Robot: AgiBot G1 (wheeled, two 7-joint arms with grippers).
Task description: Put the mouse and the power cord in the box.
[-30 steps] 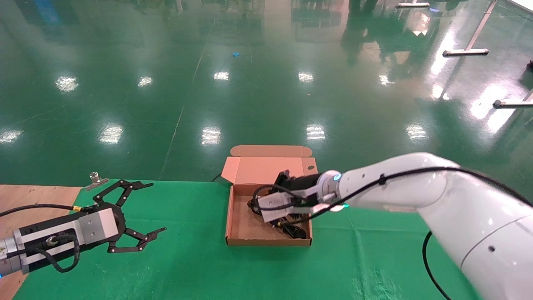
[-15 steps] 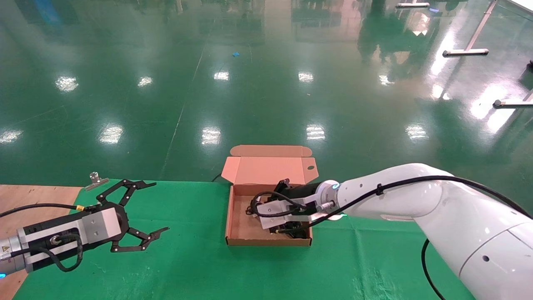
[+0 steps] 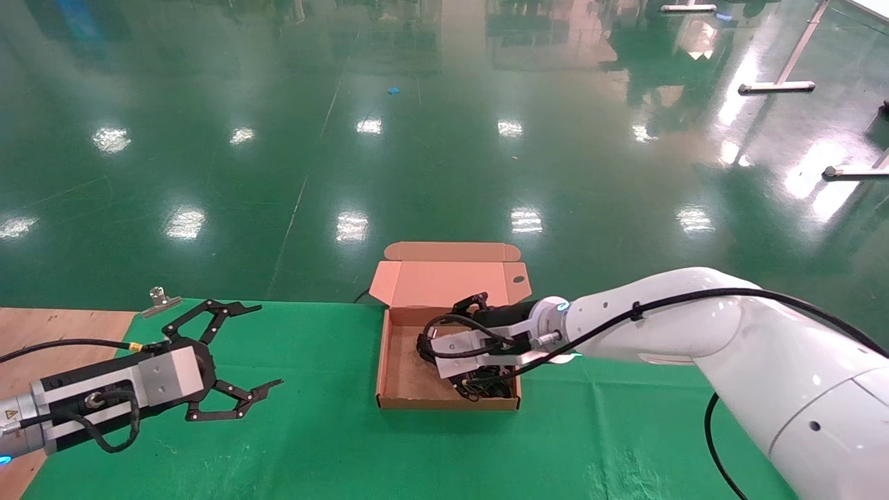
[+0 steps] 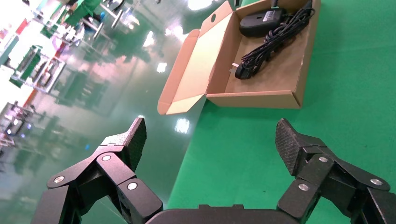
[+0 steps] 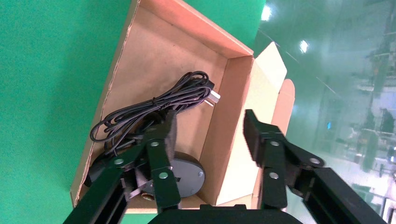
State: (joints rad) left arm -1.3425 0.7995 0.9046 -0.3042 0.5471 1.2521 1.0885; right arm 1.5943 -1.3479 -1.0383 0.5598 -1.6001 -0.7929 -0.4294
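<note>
The box (image 3: 389,361) stands open on the green cloth, its lid (image 3: 444,281) folded back. Inside lie the mouse (image 5: 184,175), grey underside up, in a corner, and the coiled power cord (image 5: 154,109) with its plug (image 5: 212,95) near the back wall. From the left wrist view the mouse (image 4: 259,21) and the power cord (image 4: 271,42) also lie in the box (image 4: 280,98). My right gripper (image 3: 464,314) hovers over the box, open and holding nothing. One finger (image 5: 161,154) is above the mouse; the right gripper (image 5: 210,123) straddles the back wall. My left gripper (image 3: 260,344) is open, parked far left.
A metal clip (image 3: 161,300) sits at the table's far edge, where the green cloth (image 3: 312,430) meets bare wood (image 3: 42,333). Beyond that edge the shiny green floor drops away. White table legs (image 3: 778,87) stand far off at the right.
My right gripper dipped a little over the box and shifted slightly left, opening. The left arm has hardly moved.
</note>
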